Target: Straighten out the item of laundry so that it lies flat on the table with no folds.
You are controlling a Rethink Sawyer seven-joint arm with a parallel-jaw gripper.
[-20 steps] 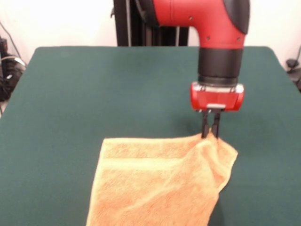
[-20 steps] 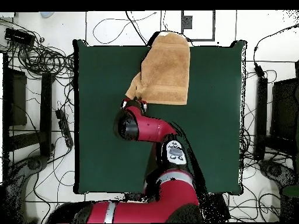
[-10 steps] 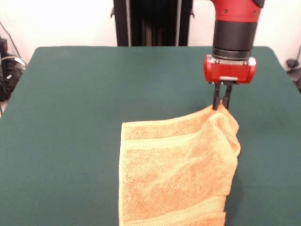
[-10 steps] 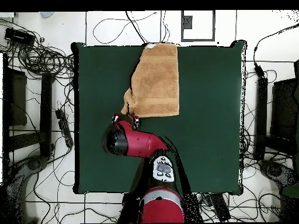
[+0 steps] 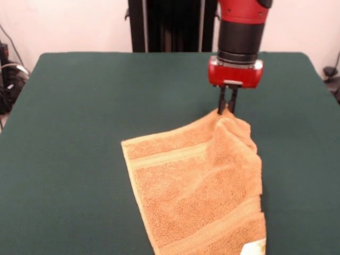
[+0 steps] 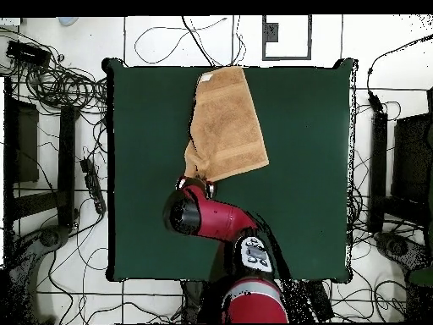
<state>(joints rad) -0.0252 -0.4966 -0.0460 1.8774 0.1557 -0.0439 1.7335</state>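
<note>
With the hand (image 5: 227, 109) clamped on the towel (image 5: 196, 186) corner, pull away from the towel's centre, low over the bench (image 5: 79, 106).

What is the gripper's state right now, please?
Gripper: shut on the corner of the orange terry towel, lifting that corner off the green table.

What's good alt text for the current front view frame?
A red and black robot arm's gripper pinches one corner of an orange-tan towel, lifting it into a peak above a dark green table. The rest of the towel lies on the table with one side folded, a small white tag at its near edge.
</note>
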